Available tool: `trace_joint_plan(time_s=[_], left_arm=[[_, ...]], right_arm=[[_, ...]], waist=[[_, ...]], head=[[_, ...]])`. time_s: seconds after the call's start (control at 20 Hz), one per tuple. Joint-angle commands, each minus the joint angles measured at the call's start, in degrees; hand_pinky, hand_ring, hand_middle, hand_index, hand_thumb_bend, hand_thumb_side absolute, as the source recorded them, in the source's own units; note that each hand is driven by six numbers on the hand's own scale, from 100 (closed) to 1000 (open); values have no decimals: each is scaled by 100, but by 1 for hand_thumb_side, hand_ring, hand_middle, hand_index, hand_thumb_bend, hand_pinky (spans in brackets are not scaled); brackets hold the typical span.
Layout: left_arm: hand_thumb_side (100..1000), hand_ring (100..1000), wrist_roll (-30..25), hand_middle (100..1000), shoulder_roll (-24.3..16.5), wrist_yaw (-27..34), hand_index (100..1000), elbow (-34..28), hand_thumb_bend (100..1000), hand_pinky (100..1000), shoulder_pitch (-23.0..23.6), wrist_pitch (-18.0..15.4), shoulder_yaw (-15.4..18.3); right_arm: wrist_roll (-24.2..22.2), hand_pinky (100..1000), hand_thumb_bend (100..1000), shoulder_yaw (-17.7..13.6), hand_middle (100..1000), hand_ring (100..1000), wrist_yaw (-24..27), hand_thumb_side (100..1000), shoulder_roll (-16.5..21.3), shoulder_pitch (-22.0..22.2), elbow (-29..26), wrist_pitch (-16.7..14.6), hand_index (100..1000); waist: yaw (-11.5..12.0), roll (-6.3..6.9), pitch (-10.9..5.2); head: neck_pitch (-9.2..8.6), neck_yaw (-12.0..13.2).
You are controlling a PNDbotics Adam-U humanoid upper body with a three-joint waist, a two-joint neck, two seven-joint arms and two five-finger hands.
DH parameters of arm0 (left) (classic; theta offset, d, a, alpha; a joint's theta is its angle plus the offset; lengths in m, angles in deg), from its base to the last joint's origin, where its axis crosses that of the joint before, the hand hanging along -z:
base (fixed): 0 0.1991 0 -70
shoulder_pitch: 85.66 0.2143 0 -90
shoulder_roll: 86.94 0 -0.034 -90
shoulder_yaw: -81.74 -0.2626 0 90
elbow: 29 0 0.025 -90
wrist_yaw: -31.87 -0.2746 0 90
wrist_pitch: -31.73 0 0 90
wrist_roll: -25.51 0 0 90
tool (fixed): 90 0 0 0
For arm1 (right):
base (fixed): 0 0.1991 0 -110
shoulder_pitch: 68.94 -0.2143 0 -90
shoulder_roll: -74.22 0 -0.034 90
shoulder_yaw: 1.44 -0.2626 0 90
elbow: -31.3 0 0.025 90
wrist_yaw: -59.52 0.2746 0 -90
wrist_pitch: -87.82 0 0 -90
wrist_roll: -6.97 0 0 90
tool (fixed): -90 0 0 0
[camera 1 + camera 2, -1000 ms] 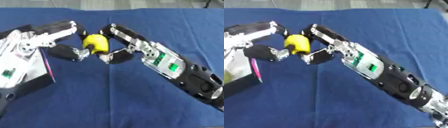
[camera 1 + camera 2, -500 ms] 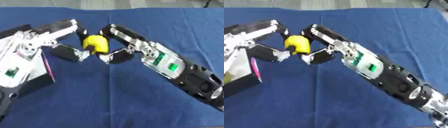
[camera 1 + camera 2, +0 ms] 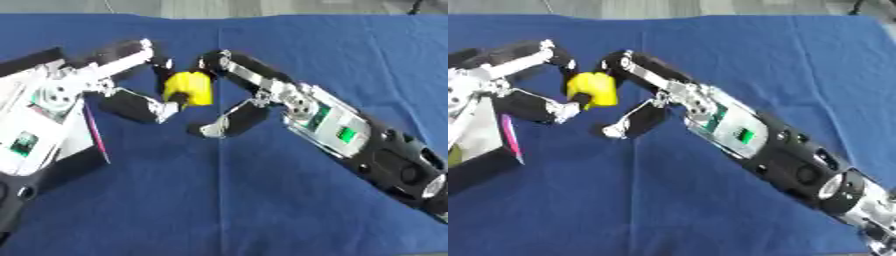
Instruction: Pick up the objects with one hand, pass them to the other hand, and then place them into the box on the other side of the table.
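A yellow blocky object [image 3: 189,88] hangs above the blue cloth, pinched between the upper fingers and the thumb [image 3: 138,105] of my left hand [image 3: 105,80]. My right hand [image 3: 254,87] reaches in from the right. Its fingers [image 3: 219,59] arch over the object's top right corner. Its thumb [image 3: 229,121] hangs below, apart from the object. The box [image 3: 483,150] lies at the left edge with a pink strip [image 3: 509,136] along its rim, partly hidden by my left arm.
Blue cloth [image 3: 219,200] covers the whole table. My right forearm [image 3: 367,145] runs diagonally to the lower right corner. A grey floor strip shows beyond the table's far edge.
My right hand's thumb has dropped a little further from the yellow object. The object and my left hand have stayed nearly in place.
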Motion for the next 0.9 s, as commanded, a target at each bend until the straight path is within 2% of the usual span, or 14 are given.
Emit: trace_joint_plan(time_s=[0.05, 0.4, 0.9], left_arm=[[254, 562, -5, 344, -86, -59, 356, -87, 100, 945, -102, 34, 54], [247, 560, -124, 341, -183, -121, 352, -176, 100, 941, -84, 27, 74], [241, 560, -166, 342, -385, -121, 353, -363, 100, 934, -40, -4, 104]], right_arm=[[0, 749, 458, -70, 718, 688, -62, 230, 57, -35, -122, -100, 833], [203, 766, 428, -135, 767, 733, -78, 282, 74, 16, -122, -42, 872], [332, 775, 407, -216, 782, 747, -101, 291, 79, 92, -68, 88, 885]], waist=[[-13, 51, -19], [-29, 58, -32], [-17, 66, -55]], head=[[33, 21], [33, 43], [33, 90]])
